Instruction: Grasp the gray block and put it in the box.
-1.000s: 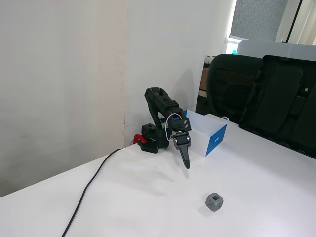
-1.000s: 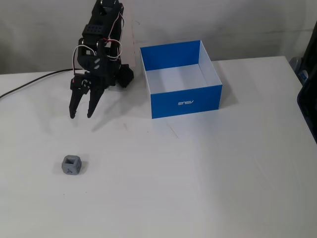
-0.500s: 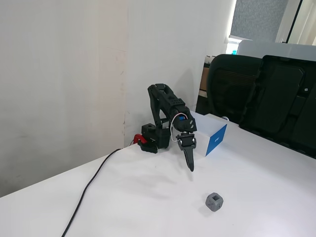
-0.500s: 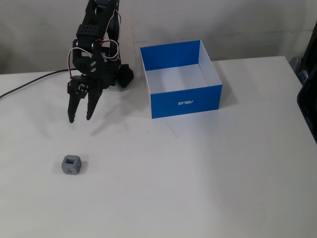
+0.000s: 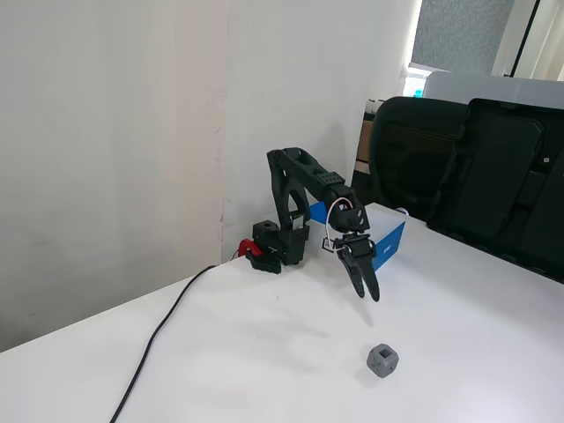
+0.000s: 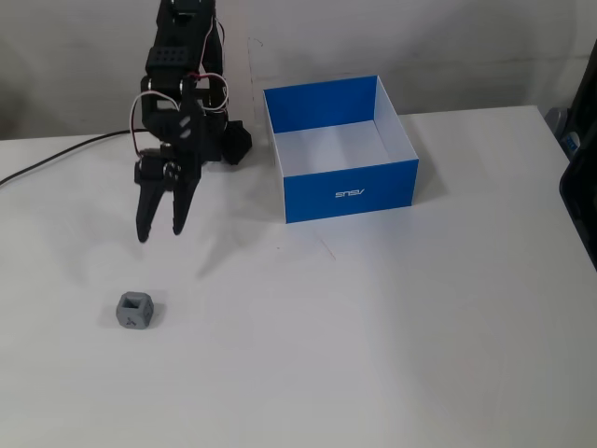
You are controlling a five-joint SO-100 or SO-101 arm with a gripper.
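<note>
A white table (image 5: 264, 352) stood against a plain off-white wall (image 5: 115, 132). Beyond its far edge in a fixed view sat black office chairs (image 5: 423, 167), with a bright window (image 5: 546, 35) above them. Soft, even light fell across the tabletop.

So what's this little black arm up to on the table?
The black robot arm is going after the gray block, which sits alone on the white table. Its gripper hangs in the air above and a little behind the block, fingers slightly parted and pointing down, holding nothing. The blue-and-white box stands open and empty to the right in a fixed view, apart from both. The block is not yet picked up.
</note>
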